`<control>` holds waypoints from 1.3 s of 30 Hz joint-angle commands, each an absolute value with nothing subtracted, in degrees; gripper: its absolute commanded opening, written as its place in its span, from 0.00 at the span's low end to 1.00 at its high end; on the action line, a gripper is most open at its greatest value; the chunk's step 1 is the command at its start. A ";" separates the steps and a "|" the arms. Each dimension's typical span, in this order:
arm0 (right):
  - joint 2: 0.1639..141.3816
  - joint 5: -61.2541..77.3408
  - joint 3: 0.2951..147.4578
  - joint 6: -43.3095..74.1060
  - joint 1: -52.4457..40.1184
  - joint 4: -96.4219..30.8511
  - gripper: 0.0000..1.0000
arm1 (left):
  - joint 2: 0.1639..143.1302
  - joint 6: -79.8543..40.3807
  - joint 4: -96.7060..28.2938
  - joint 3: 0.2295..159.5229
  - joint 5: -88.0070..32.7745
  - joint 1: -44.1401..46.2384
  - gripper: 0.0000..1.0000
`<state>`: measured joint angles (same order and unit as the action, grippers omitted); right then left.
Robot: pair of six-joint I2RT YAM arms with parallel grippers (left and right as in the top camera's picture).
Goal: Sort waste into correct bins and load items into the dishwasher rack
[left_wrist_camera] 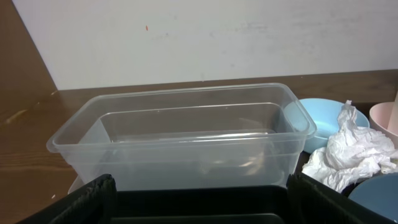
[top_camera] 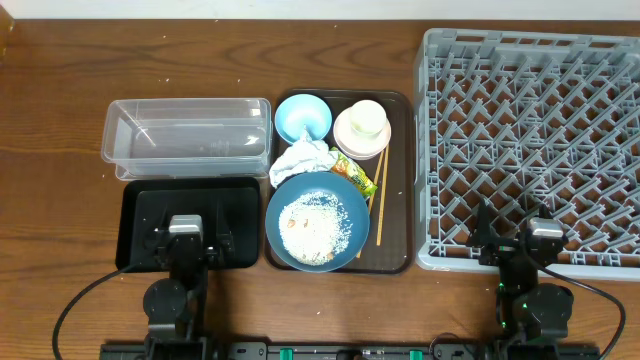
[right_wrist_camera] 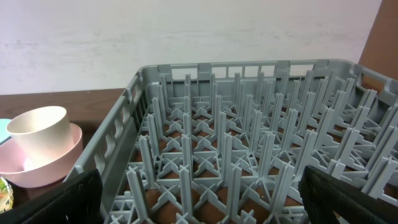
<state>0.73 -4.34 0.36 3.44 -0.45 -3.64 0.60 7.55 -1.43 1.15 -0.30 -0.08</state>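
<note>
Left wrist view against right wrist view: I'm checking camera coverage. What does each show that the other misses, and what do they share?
Only the left wrist view shows the clear tub and the crumpled napkin. Only the right wrist view shows the grey dishwasher rack with its pegs. Both catch the pale pink bowl at one edge, the wooden table and the white wall behind.

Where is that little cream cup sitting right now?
Seen from overhead, the cream cup sits inside the pink bowl at the far right corner of the serving tray, between the light blue bowl and the grey rack.
</note>
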 commanded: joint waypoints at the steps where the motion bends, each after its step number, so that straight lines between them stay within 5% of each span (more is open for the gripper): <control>1: 0.82 -4.45 0.32 3.57 0.14 -3.86 0.99 | 0.60 7.86 -2.07 0.25 -1.83 0.19 0.90; 5: 0.82 -4.47 0.32 3.57 0.14 -3.86 0.99 | 0.64 3.88 -2.70 3.64 -13.06 0.21 0.90; 12: 0.82 -4.47 0.32 3.57 0.14 -3.86 0.99 | 8.86 -1.56 -24.25 25.96 -14.17 0.21 0.90; 23: 0.82 -4.47 0.32 3.57 0.14 -3.86 0.99 | 56.97 -1.30 -71.48 83.40 -19.92 0.21 0.90; 26: 0.82 -4.47 0.32 3.57 0.14 -3.86 0.99 | 66.35 -2.46 -76.38 92.75 -27.88 0.21 0.90; 28: 0.82 -4.47 0.32 3.57 0.14 -3.86 0.99 | 71.11 -2.44 -77.21 96.03 -32.97 0.21 0.99; 30: 0.82 -4.47 0.32 3.57 0.14 -3.86 0.99 | 74.15 -3.03 -75.92 96.60 -36.32 0.21 0.87; 32: 0.82 -4.47 0.32 3.57 0.14 -3.86 0.99 | 76.90 -6.96 -75.64 96.49 -36.60 0.69 0.44; 34: 0.82 -4.47 0.32 3.57 0.14 -3.86 0.99 | 78.96 -9.39 -75.57 95.92 -34.76 2.48 0.21; 36: 0.82 -4.47 0.32 3.57 0.14 -3.86 0.99 | 80.40 -11.22 -75.55 95.37 -30.15 5.17 0.11; 39: 0.82 -4.47 0.32 3.57 0.14 -3.86 0.99 | 82.41 -14.00 -74.28 94.28 -19.40 12.21 0.10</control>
<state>0.97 -4.34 0.36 3.44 -0.45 -3.64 81.49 -9.52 -74.76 95.09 -28.16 7.29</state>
